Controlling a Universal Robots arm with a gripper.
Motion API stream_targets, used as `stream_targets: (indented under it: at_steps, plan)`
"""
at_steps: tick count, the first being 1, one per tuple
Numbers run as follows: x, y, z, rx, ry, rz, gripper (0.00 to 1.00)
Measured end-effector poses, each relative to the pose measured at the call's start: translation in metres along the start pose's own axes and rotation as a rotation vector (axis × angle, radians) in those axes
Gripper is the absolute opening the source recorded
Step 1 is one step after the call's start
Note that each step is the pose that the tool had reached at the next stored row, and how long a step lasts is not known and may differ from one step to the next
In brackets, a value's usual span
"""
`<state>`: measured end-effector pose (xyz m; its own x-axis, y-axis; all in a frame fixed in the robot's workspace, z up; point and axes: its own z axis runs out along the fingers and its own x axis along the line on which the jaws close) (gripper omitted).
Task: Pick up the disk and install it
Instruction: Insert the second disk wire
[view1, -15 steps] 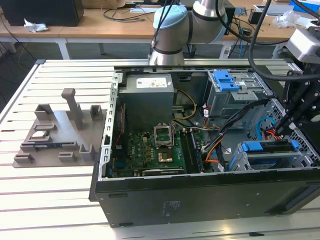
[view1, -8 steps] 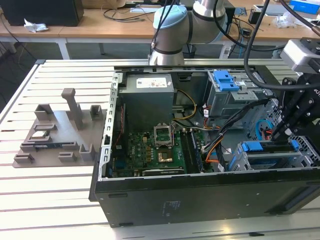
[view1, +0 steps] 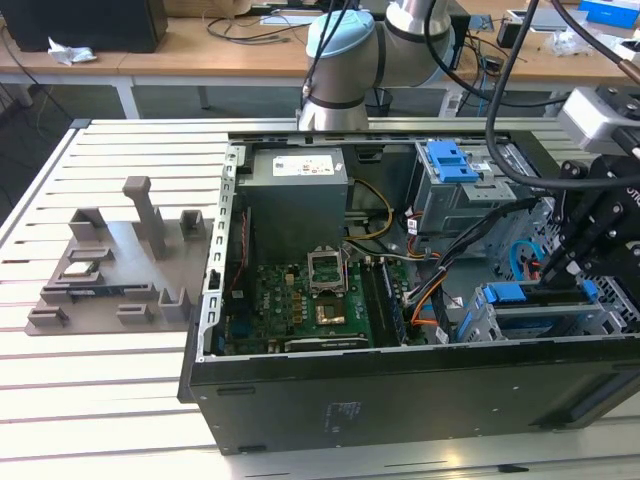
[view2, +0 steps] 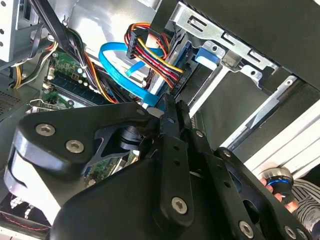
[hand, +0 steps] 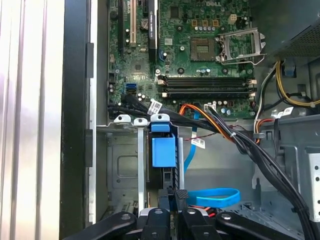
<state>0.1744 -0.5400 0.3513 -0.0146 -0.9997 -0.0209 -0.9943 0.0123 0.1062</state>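
Note:
The disk (view1: 520, 296), dark with a blue carrier bracket, sits on edge in the metal bay at the open computer case's front corner, on the exterior view's right. In the first wrist view the disk (hand: 163, 150) stands between two silver rails. Its blue bracket (view2: 206, 54) also shows in the second wrist view. My gripper (view1: 550, 272) reaches down onto the disk's upper edge. Its fingers (hand: 181, 195) are drawn close together in both wrist views, and the gripper (view2: 172, 105) ends right at the bay. Whether the fingers pinch the disk is hidden.
The motherboard (view1: 300, 300) fills part of the case floor. A grey drive cage with a blue latch plate (view1: 450, 160) stands behind the bay. Cable bundles (hand: 250, 145) and a blue flat cable (hand: 212, 197) crowd beside it. A grey fixture (view1: 120, 270) lies on the slotted table. A hand (view2: 280, 187) shows near the case.

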Motion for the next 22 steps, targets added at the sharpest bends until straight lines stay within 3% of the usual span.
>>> stream_targets:
  at_steps: [16, 22]
  plan:
    - [0.0011, 0.0027, 0.0075, -0.0002, -0.0012, -0.008, 0.16]
    - [0.001, 0.0015, 0.0041, -0.0005, -0.0032, -0.015, 0.16]
